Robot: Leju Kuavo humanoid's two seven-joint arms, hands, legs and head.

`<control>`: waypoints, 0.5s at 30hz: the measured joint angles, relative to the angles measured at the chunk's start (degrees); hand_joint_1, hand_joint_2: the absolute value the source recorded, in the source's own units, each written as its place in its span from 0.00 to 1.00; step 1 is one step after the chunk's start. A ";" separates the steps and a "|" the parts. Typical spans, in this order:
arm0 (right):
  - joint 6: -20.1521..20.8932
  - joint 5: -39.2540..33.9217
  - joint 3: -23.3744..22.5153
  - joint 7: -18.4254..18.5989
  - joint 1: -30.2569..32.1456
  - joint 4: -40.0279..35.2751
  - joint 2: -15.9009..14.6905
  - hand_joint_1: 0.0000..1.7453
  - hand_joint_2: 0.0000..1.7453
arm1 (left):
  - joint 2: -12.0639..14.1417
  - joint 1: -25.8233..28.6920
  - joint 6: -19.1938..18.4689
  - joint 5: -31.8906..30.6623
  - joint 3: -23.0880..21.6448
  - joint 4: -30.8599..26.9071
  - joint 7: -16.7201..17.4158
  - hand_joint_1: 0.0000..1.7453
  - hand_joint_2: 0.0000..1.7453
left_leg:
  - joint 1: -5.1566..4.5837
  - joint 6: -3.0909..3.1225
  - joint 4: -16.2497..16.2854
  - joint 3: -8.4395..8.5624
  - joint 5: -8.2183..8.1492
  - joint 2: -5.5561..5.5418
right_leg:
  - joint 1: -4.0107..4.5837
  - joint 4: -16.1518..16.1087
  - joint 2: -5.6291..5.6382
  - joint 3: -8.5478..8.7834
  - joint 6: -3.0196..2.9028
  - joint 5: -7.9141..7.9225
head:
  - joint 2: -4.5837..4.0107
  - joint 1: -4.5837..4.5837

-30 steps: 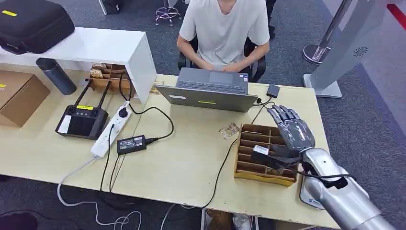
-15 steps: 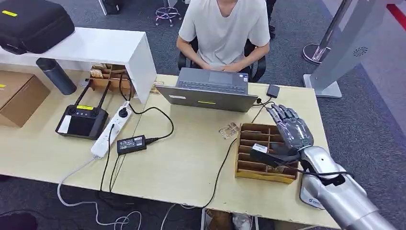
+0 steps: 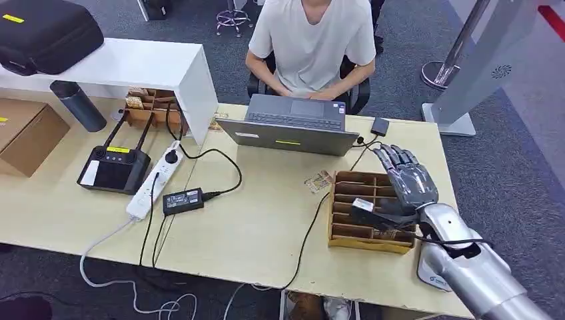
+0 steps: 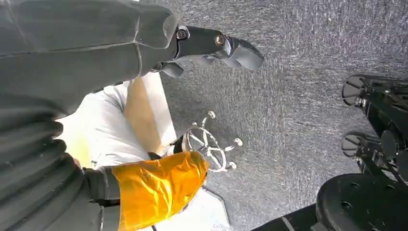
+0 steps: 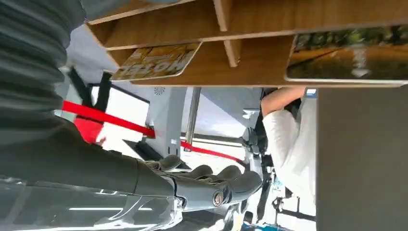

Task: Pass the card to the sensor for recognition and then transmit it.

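My right hand (image 3: pixel 408 181) hovers over the right side of a brown cardboard divider box (image 3: pixel 346 233), fingers stretched out and apart toward the laptop, its dark thumb side reaching across the compartments. I see nothing gripped in it. In the right wrist view, a yellow card (image 5: pixel 156 61) printed HOTEL and a landscape picture card (image 5: pixel 346 60) sit in the box's compartments (image 5: pixel 231 33), with my right hand's fingers (image 5: pixel 211 183) away from them. A small card (image 3: pixel 318 181) lies on the table just left of the box. My left hand (image 4: pixel 211 43) hangs over the grey carpet, holding nothing.
A person in a white shirt (image 3: pixel 312 40) sits behind an open laptop (image 3: pixel 290 127) across the table. Cables (image 3: pixel 313 227), a black adapter (image 3: pixel 182 200), a power strip (image 3: pixel 154 183) and a controller (image 3: pixel 114 167) lie to the left. A grey kiosk stand (image 3: pixel 480 60) rises at the right.
My right hand has shifted slightly farther over the box, toward the laptop. The box has also shifted slightly. Everything else stays put.
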 joint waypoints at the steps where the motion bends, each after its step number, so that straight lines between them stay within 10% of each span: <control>1: 0.00 0.02 -0.22 0.02 0.04 -0.07 -0.15 0.00 1.00 | 0.00 0.01 0.02 0.24 0.00 -0.02 0.20 0.00 1.00 | 0.00 0.00 0.00 0.00 0.00 0.00 | 0.00 0.00 0.00 0.00 0.00 0.00 | 0.00 0.02; 15: -0.06 0.70 -2.56 0.72 1.30 -2.27 -1.60 0.00 1.00 | 0.00 0.04 -0.35 1.09 0.00 -0.09 0.87 0.00 1.00 | 0.00 0.00 0.00 0.00 0.00 0.01 | 0.00 0.00 0.02 0.00 0.00 0.00 | 0.00 0.00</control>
